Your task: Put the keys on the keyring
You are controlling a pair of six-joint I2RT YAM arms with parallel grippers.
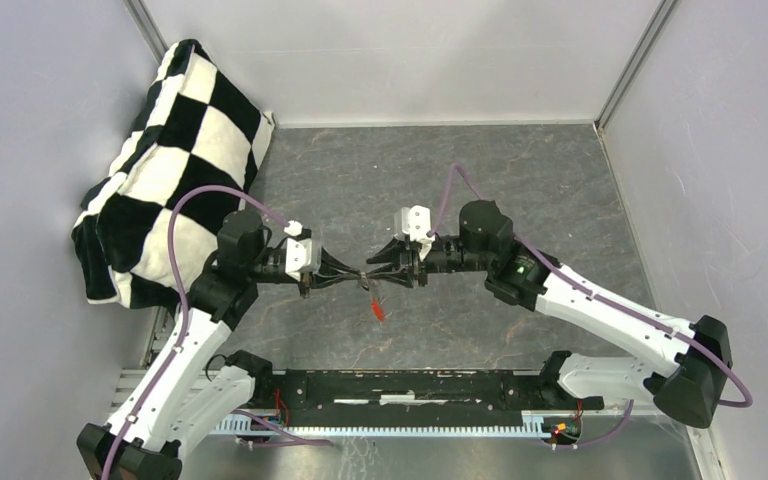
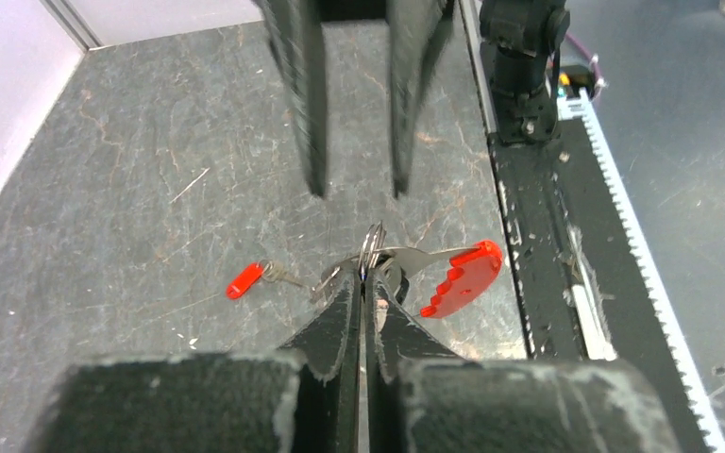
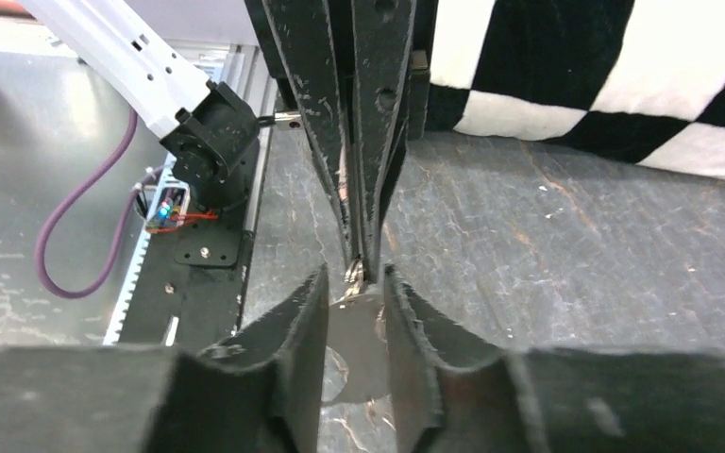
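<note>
Keyring (image 2: 370, 247) pinched in the tips of the left fingers (image 2: 340, 311), held above the desk (image 2: 123, 189) between the two arms.

Left fingers pressed together on the thin grey wire ring, with its top loop poking out just beyond the tips. Right fingers (image 2: 307, 113) spread, pointing tip to tip at the left pair, just short of the ring and gripping nothing; from the right wrist, grey metal showing in the gap between them. From the ring, a flat grey metal strip reaching toward the black rail (image 2: 538, 311) at the near edge, ending in a bright red plastic tag (image 2: 463, 278) with a stepped, toothed lower edge. On the opposite side, a tiny red-headed key (image 2: 244, 280) with a short metal shank, low over the desk and near the ring; hooked on or lying loose, cannot tell.
</note>
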